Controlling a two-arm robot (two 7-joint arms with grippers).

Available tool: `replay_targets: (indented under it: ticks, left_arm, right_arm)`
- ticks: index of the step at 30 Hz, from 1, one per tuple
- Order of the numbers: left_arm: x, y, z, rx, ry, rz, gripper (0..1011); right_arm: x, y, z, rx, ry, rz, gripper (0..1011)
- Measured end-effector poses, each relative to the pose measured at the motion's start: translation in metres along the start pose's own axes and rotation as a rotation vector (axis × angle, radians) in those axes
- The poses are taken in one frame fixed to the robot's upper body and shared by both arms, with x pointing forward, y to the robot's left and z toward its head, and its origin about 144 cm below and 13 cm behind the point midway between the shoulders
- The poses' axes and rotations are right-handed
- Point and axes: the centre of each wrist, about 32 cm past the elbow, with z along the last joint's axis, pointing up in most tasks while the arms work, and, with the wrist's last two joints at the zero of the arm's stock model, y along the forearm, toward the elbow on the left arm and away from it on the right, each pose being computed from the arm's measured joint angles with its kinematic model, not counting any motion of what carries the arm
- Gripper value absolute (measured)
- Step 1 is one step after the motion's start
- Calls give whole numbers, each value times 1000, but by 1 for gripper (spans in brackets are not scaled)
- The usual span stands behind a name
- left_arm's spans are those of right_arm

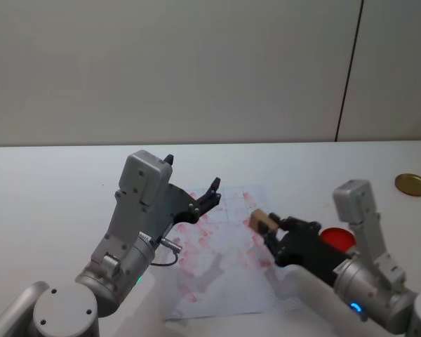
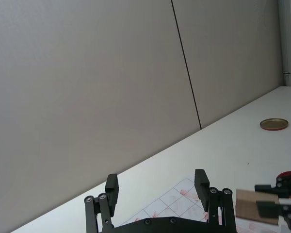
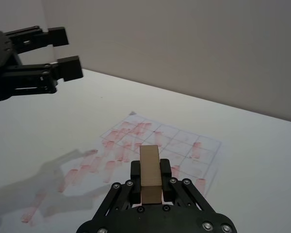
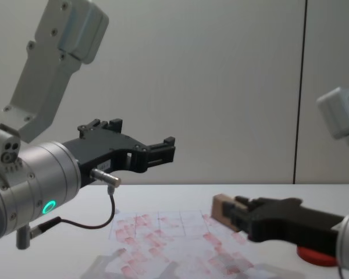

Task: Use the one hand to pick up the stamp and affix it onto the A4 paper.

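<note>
While the right gripper [image 1: 275, 230] pinches the stamp [image 3: 149, 167] by its rear end, raised above the right edge of the A4 paper [image 1: 217, 281], a tilted descent would likely print along one edge only. The loose sheet may also slide or lift. Farther out, the left gripper [image 2: 156, 182] hovers with its fingers spread above the sheet's left part. The stamp's printing face is hidden, so inking cannot be judged. The right arm covers part of the red ink pad [image 1: 339, 237].

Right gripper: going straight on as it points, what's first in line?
Nothing close: the stamp that the right gripper holds would pass over the A4 paper; the gripper points almost level. The left gripper hangs higher, off-line.
</note>
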Motion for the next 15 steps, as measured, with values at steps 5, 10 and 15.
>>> replay_targets:
  ticks: [5,10,15]
  left_arm:
    - [0,0,0,0,0,0,993]
    - [0,0,0,0,0,0,993]
    - [0,0,0,0,0,0,993]
  right_arm:
    - [8,-8,4,8,-9,-54,226]
    - [18,-17,5,-3,-16,-110,226]
    - [26,-25,3,-19,-19,-153,226]
